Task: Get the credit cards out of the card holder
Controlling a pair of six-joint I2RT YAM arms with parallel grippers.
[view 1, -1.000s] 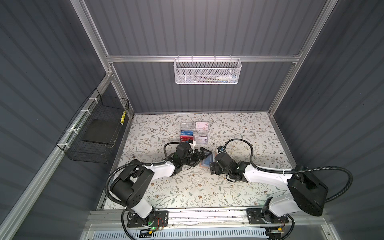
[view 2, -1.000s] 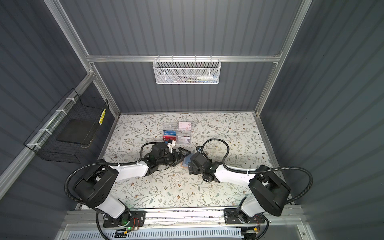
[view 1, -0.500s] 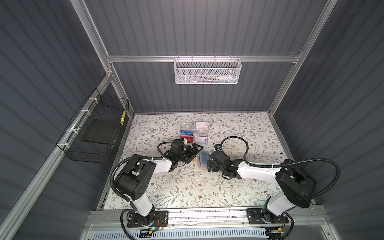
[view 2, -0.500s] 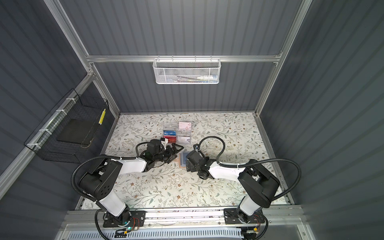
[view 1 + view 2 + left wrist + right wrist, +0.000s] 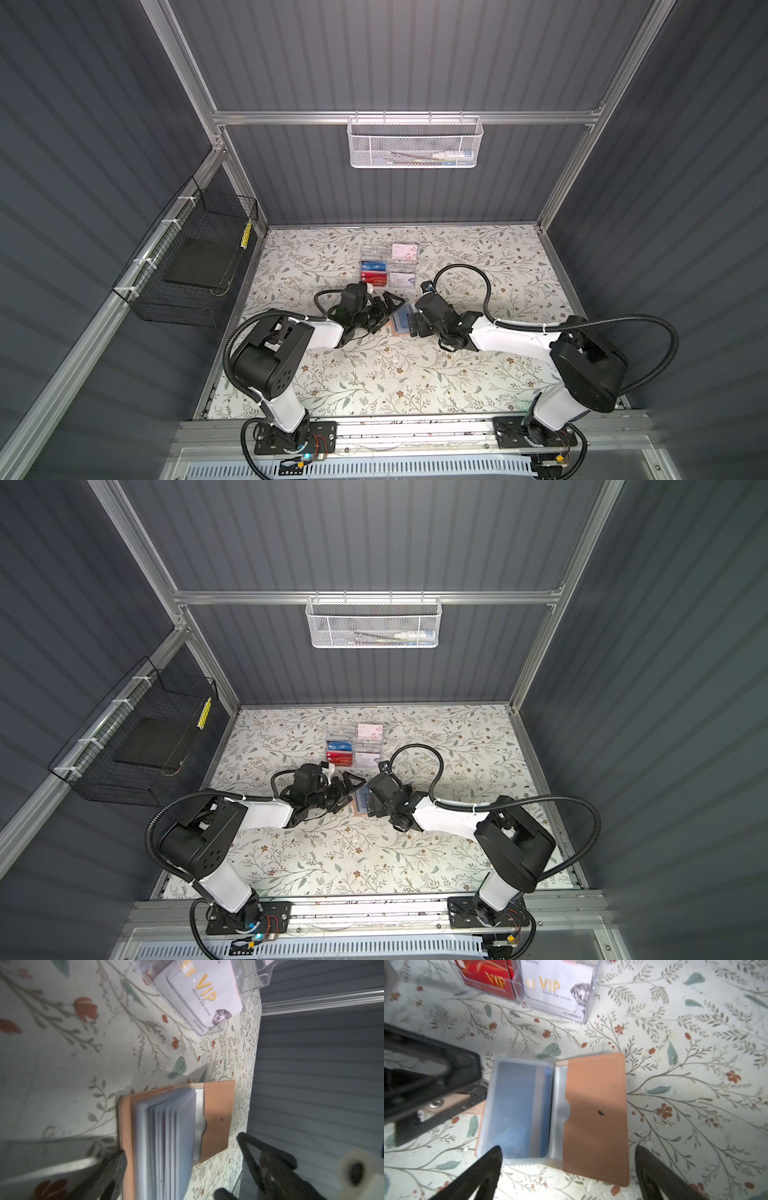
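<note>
My left fingers (image 5: 113, 1169) stand wide apart and empty at the edge of the open card holder (image 5: 593, 1118). My right fingers (image 5: 483, 1174) are spread wide too, gripping nothing. The holder lies on the worktop (image 5: 685, 1084) near the clear box (image 5: 592, 991), with a blue card (image 5: 517, 1105) in its top sleeve.

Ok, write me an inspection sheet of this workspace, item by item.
Surface: floral tabletop; damage: nothing seen.
Job's things: card holder lies open; a blue card sits in its top sleeve.
Clutter: clear acrylic box with red, blue and white cards, beyond the holder.
Grippers: left pincer open at the holder; right pincer open over it; neither holds anything.
Cables: black hoses loop off both arms, none over the holder.
Surroundings: white mesh basket on the back rail, black wire basket on the left wall.
</note>
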